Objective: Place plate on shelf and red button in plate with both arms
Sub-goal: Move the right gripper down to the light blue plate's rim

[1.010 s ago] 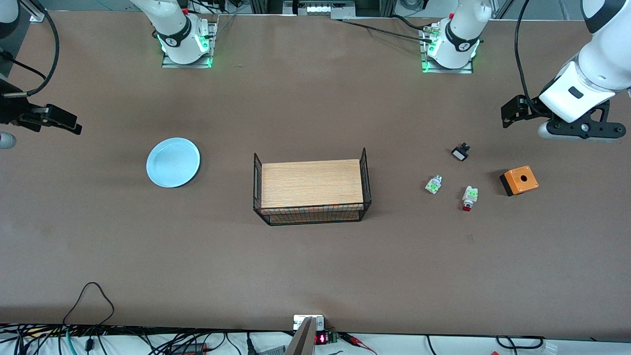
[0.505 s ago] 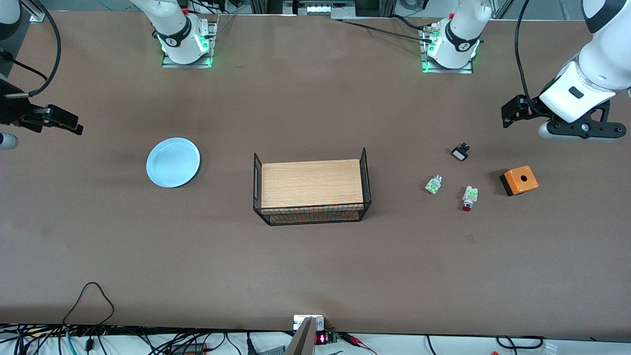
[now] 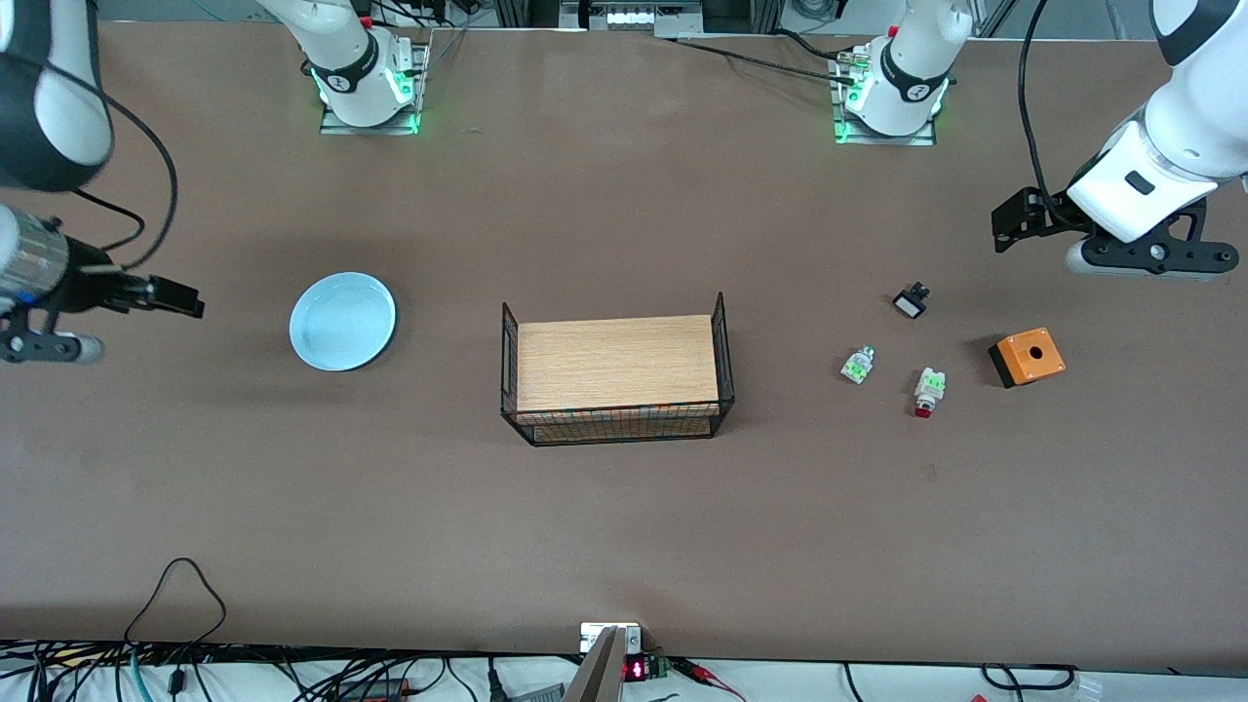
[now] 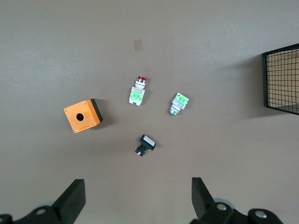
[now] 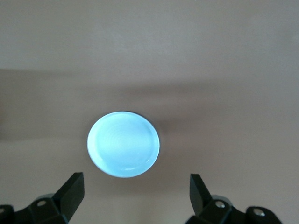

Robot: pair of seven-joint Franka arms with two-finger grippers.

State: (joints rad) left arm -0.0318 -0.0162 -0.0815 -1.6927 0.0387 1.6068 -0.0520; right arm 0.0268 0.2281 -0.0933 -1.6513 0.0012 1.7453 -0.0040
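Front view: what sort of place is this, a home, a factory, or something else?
Most likely a robotics lab: two arm bases bolted to a brown table, loose cables along its edge, and staged props such as a plate and wire basket.

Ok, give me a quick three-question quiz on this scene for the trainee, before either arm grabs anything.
1. True or false: the plate sits inside the wire basket.
2. Which lies nearer the front camera: the red button or the black-and-white part?
3. Multiple choice: the left gripper is A) shut on the orange box, B) open, up in the air above the small parts, C) resting in the basket.

Key:
1. False. The plate lies on the table toward the right arm's end, apart from the basket, with the open right gripper hovering near it.
2. The red button.
3. B.
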